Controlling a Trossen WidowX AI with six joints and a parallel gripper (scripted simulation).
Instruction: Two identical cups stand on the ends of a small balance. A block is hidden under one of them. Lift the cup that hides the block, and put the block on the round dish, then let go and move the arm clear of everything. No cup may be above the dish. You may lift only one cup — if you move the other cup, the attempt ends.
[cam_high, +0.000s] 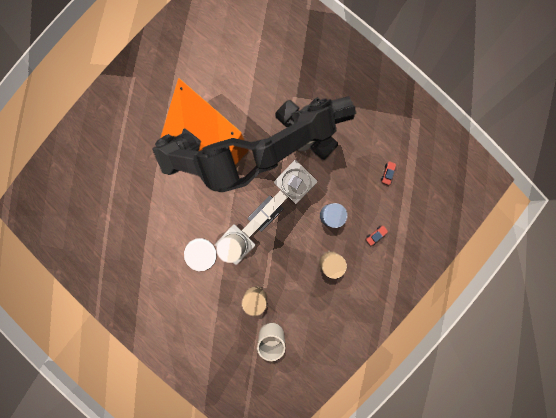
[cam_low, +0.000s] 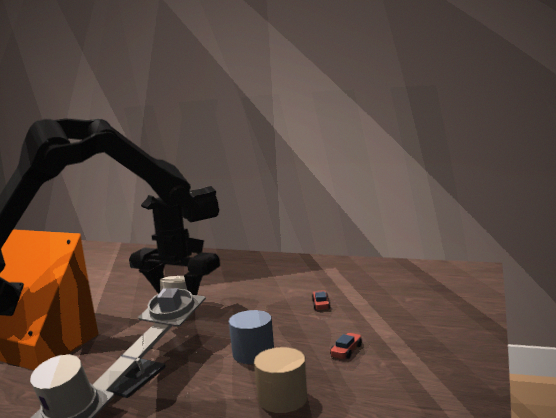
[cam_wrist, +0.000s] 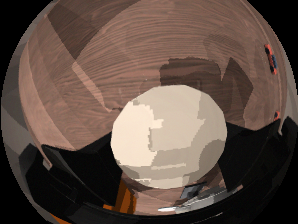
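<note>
The black fingers (cam_low: 173, 274) stand wide, clamped on a smooth cream cup (cam_low: 173, 283) at left centre of the exterior view, low behind the balance's far pan. On that square pan a grey block (cam_low: 170, 296) sits exposed inside a shallow ring. The second cup (cam_high: 231, 248) covers the other pan, beside the flat white round dish (cam_high: 199, 254) on the wood-grain bench (cam_high: 425, 165).
</note>
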